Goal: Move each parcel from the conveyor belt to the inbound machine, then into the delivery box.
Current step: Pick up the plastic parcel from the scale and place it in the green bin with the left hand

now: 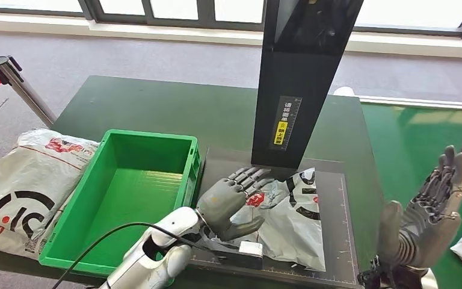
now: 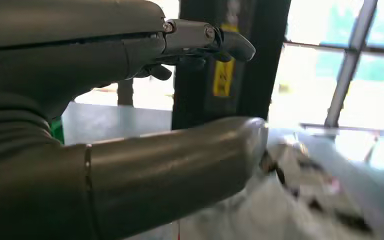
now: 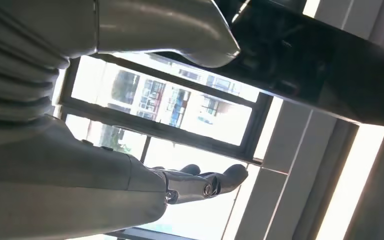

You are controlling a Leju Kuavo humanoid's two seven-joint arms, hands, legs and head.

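Head view – surroundings: a black scanner column [image 1: 304, 78] rises from the inbound machine's dark platform [image 1: 337, 241] on the dark green counter [image 1: 156, 102]; a stanchion post [image 1: 21, 84] with a red strap stands at the far left, and a white printed sack [image 1: 21, 180] lies beside the green delivery box [image 1: 129, 192].
Head view – parcel: a white poly parcel [image 1: 295, 223] lies flat on the platform, just below the column.
Head view – box: nothing shows inside it.
Head view – left hand [image 1: 231, 201]: fingers spread, moving over the parcel – not clasping it.
Head view – right hand [image 1: 433, 205]: raised over the green conveyor belt [image 1: 421, 138], fingers apart, holding nothing.
Left wrist view: thumb [image 2: 180, 165] and fingers [image 2: 205, 40] spread above the blurred parcel [image 2: 290, 200]; the column [image 2: 220, 60] stands just behind.
Right wrist view: fingers [image 3: 205, 182] extended and bare, against windows.
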